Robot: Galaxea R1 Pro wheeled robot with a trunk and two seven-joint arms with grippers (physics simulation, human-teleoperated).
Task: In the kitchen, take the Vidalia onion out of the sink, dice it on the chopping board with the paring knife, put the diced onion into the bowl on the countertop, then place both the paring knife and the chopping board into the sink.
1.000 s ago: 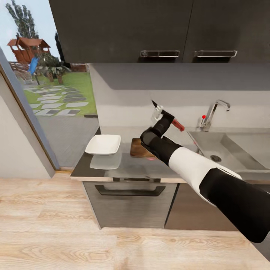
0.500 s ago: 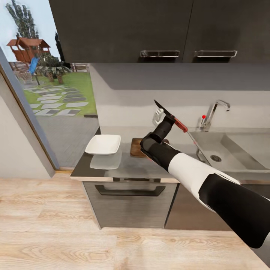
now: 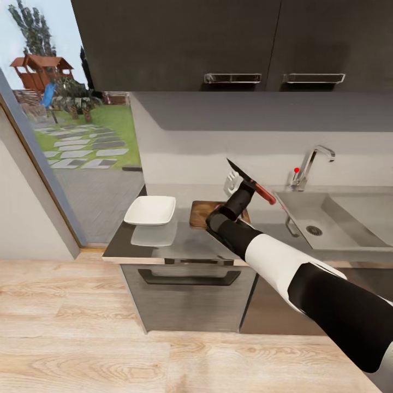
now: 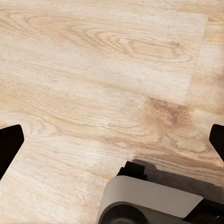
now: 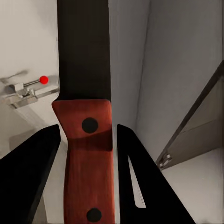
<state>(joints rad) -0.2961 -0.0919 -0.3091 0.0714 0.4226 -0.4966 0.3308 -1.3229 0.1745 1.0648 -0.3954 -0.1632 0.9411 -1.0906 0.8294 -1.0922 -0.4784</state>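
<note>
Right gripper (image 3: 244,187) raised above the smooth grey countertop (image 3: 180,243), jaws closed on the reddish-brown handle of the small paring knife (image 3: 252,180), dark pointed blade angled up toward the wall. Beneath the forearm, dark brown wooden chopping board (image 3: 200,214) flat on the counter, shallow white squarish bowl (image 3: 150,210) just beside it on the window side. Rectangular stainless-steel sink (image 3: 327,218) on the other side, chrome tap (image 3: 311,164) with red knob behind. Left gripper (image 4: 112,144) spread wide over pale wooden floor (image 4: 93,70), holding nothing.

We see pale grained wood on the floor (image 4: 93,70), brushed steel in the sink (image 3: 327,218), a smooth reflective grey countertop (image 3: 180,240), and the paring knife (image 5: 86,116) with matt dark blade, reddish wood handle.
</note>
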